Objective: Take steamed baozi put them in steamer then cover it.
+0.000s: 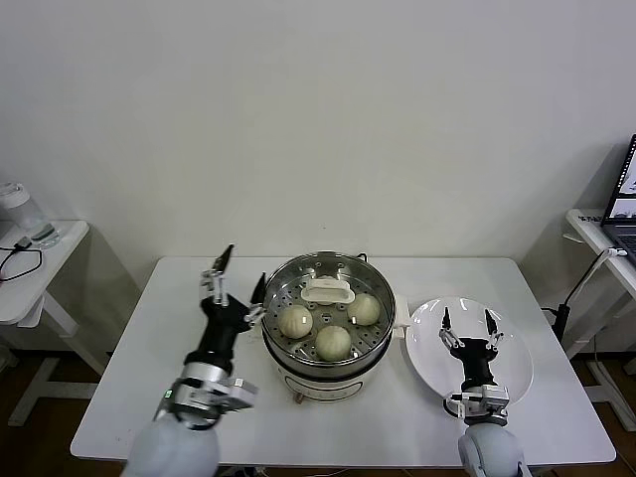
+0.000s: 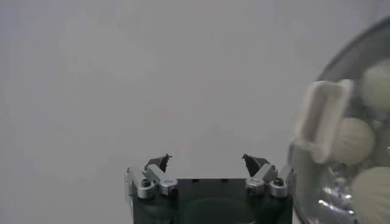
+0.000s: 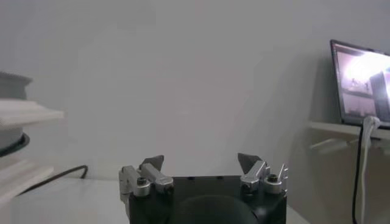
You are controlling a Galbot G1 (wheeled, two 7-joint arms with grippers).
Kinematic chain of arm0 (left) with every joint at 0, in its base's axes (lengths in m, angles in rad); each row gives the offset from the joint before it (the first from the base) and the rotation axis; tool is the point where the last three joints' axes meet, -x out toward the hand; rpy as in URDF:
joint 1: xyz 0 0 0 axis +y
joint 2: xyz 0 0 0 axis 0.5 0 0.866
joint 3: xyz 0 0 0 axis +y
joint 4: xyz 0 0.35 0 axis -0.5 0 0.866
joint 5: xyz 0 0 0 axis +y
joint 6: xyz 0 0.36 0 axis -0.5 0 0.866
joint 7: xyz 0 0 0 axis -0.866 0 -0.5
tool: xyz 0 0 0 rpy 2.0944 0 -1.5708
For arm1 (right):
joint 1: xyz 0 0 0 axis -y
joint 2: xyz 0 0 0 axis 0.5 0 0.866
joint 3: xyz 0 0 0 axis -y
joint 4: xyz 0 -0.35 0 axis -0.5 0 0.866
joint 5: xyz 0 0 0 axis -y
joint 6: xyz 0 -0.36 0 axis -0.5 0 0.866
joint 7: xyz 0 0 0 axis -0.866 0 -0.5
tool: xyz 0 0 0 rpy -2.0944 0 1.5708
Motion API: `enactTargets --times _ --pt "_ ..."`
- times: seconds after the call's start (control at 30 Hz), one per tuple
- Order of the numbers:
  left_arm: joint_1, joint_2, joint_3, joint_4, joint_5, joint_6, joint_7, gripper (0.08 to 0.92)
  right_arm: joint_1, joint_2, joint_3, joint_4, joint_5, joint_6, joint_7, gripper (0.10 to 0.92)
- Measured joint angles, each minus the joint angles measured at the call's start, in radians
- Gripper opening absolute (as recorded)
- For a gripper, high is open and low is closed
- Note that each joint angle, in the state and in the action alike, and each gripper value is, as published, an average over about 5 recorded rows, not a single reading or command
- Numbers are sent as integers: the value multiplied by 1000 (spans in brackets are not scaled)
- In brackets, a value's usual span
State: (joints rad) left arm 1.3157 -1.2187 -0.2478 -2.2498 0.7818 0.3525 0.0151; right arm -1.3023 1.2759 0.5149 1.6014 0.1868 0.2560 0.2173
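Note:
The steamer (image 1: 298,366), a shiny steel pot on a white base, stands mid-table, covered with its clear glass lid. On its perforated tray lie three cream-white steamed baozi (image 1: 296,320) (image 1: 334,342) (image 1: 364,308), with the lid's white handle (image 1: 328,291) above them. My left gripper (image 1: 243,266) is open and empty just left of the pot's rim. The left wrist view shows it (image 2: 207,159) open before the wall, with the steamer (image 2: 359,52) and a baozi (image 2: 353,140) off to one side. My right gripper (image 1: 467,323) hovers open and empty over the bare white plate (image 1: 422,348); in its own view the gripper (image 3: 201,161) holds nothing.
A side table (image 1: 30,288) with a jar and cable stands at the far left. Another table at the right carries a laptop (image 1: 624,199) (image 3: 362,82) and a cable. A white wall backs the work table (image 1: 149,397).

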Motion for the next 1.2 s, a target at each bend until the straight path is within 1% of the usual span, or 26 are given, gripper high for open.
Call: enactTargets --times 0.1,0.27,0.43,0.57,0.83,1.2 --pt "30 2 -89 48 -170 -104 -27 823 -12 -5 -3 18 29 -13 -4 823" --pt "62 -9 -202 149 -405 -274 -32 823 -36 -6 -6 46 62 -35 -3 823" --pt "89 -20 -275 247 -564 -411 -20 823 -61 -7 -3 71 78 -43 -4 823" --pt "104 -22 -309 312 -643 -492 -8 823 -80 -6 3 89 88 -48 -8 823" --pt "116 -22 -352 397 -739 -585 6 823 -104 3 2 116 99 -60 -9 823" --pt "126 -24 -373 443 -793 -635 13 823 -117 4 -6 131 100 -67 -13 823"
